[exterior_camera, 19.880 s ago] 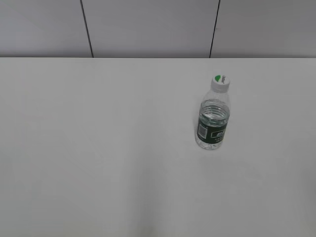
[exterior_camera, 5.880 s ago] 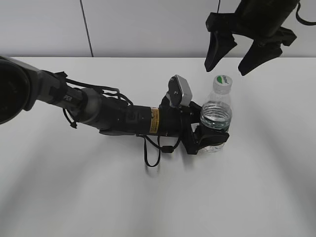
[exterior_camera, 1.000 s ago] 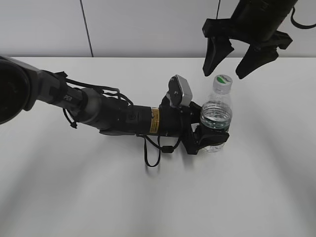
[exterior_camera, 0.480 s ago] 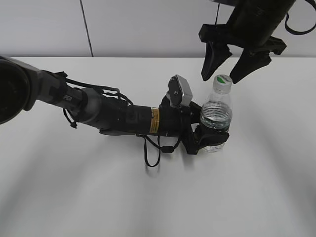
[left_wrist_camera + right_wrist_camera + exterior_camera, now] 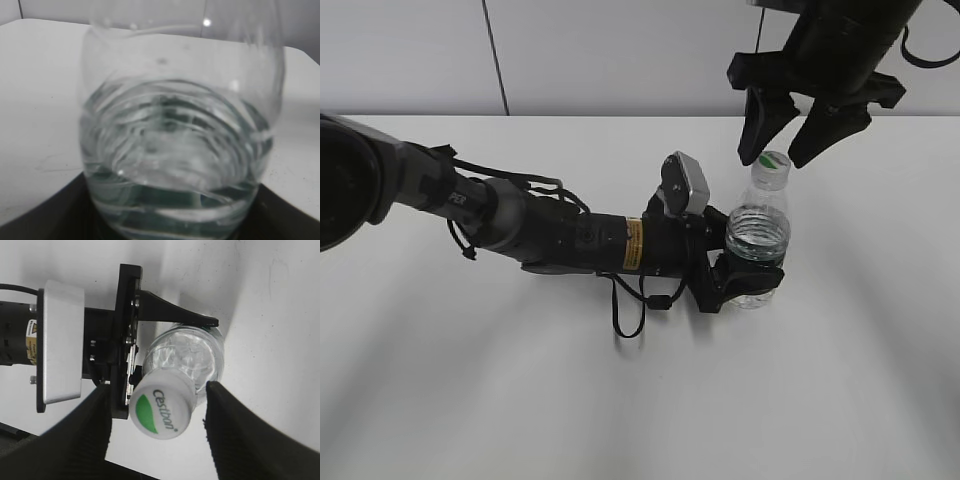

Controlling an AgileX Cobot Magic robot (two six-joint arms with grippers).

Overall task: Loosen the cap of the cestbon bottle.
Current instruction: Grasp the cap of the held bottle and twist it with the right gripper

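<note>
A: Why is the left pincer [image 5: 745,278] clamped around the Cestbon bottle [image 5: 756,240]?
B: It likely braces it upright on the tabletop [image 5: 620,400], so the right pincer [image 5: 157,427], spread wide, can straddle the cap [image 5: 161,410].

A plain white bench [image 5: 520,400] fills most of the exterior view, soft grey shadows streaking its matte top under even light, and behind it rises a pale grey panelled wall [image 5: 620,55] split by two thin dark vertical seams.
</note>
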